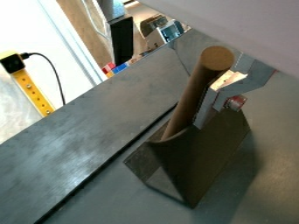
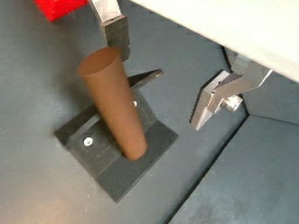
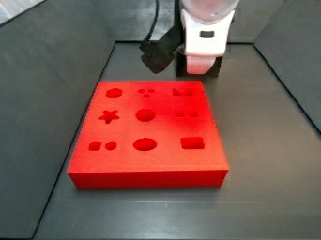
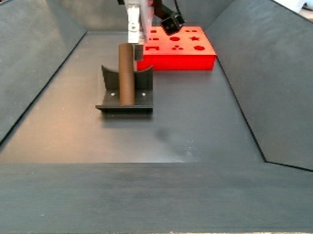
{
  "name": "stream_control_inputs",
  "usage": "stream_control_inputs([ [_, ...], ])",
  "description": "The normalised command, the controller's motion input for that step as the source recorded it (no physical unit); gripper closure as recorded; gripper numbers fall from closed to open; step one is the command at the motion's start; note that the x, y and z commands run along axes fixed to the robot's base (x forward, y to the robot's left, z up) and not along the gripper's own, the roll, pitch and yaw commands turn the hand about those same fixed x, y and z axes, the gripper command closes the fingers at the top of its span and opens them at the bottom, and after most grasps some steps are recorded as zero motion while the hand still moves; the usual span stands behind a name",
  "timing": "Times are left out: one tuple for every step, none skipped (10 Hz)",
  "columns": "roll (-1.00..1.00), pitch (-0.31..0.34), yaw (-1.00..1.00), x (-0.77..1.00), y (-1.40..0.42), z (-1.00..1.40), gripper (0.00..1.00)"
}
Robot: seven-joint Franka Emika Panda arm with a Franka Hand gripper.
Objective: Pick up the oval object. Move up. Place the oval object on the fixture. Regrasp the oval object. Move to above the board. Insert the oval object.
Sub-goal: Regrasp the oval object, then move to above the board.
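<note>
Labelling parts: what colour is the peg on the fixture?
Brown, clearest in a wrist view: oval object.

From the side I see my gripper (image 3: 201,67) up at the far end of the dark floor (image 3: 269,141), beyond the back edge of the board (image 3: 148,127). My fingertips are hidden behind the white body, so I cannot tell how the jaws stand. The board lies flat in the middle, red-orange, its top cut with circles, a star, squares, an oval and a rectangle.

White gripper (image 3: 201,42) body, silver plate fingers (image 2: 214,98), apparently dark-padded.
</note>
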Motion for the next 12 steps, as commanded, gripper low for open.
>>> stream_control_inputs([
  [0.11, 0.154, 0.07, 0.42, -0.02, -0.03, 0.00],
  [0.10, 0.149, 0.09, 0.31, -0.02, -0.03, 0.00],
  [0.10, 0.148, 0.10, 0.27, -0.02, -0.02, 0.00],
  [0.09, 0.147, 0.10, 0.20, -0.02, -0.02, 0.00],
  [0.00, 0.000, 0.00, 0.00, 0.00, 0.00, 1.00],
  [-0.03, -0.126, -0.01, 0.02, 0.06, 1.00, 1.00],
  [-0.03, -0.124, -0.01, 0.02, 0.06, 1.00, 1.00],
  [-0.04, -0.092, -0.05, 0.01, 0.06, 1.00, 1.00],
  [-0.04, -0.060, -0.08, 0.01, 0.05, 1.00, 1.00],
  [-0.05, -0.013, -0.10, 0.01, 0.05, 1.00, 1.00],
  [-0.05, 0.023, -0.10, 0.01, 0.05, 1.00, 1.00],
  [-0.05, 0.046, -0.10, 0.00, 0.05, 1.00, 1.00],
])
